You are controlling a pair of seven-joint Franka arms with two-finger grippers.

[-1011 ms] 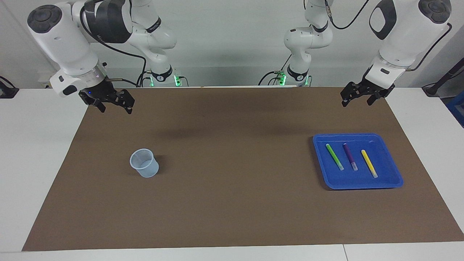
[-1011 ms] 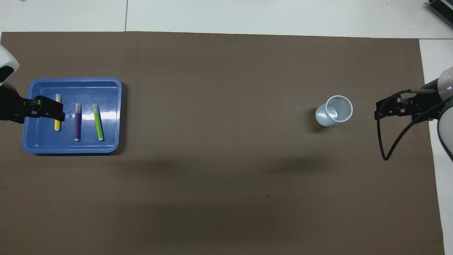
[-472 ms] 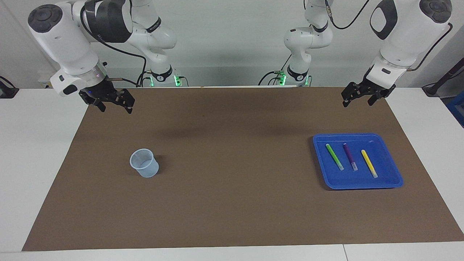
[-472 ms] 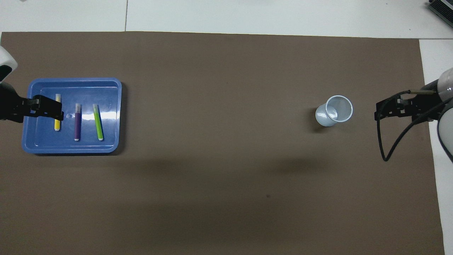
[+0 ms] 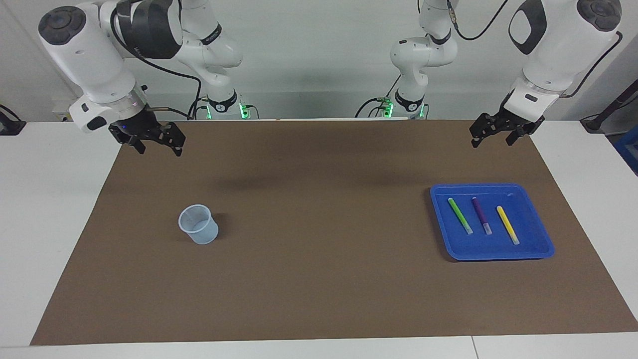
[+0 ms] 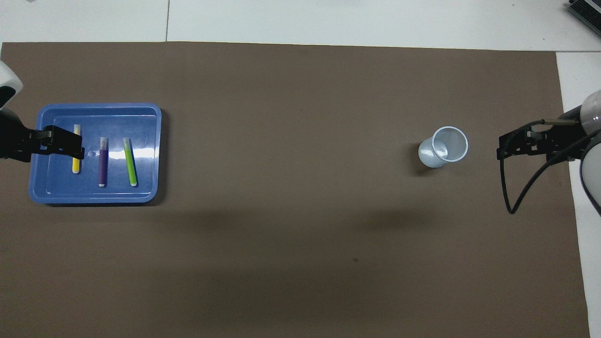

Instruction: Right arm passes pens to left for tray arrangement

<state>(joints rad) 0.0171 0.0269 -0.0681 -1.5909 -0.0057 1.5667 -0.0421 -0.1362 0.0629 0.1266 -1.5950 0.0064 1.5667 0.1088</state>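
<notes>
1. Nothing on the mat has shifted since a second ago; the left arm's wrist sits as before at the upper right of the facing view.
2. Raised over the mat's robot-side edge, the right gripper point(image 5: 155, 144), matte black with a small blue light, has its jaws spread and empty; the left gripper point(image 5: 493, 134), black and narrower, likewise.
3. Lower in the facing view, a clear ribbed plastic cup point(image 5: 199, 224) stands upright at centre left.
4. At centre right lies the tray point(image 5: 541, 249), glossy blue, rectangular with rounded corners and a raised rim.
5. Inside it, side by side and apart, lie the green pen point(image 5: 459, 215), purple pen point(image 5: 481, 215) and yellow pen point(image 5: 507, 224), slim, whitish-capped.
6. Only the overhead view shows glare on the tray floor; there the left gripper overlaps the yellow pen.
7. No writing is legible.
</notes>
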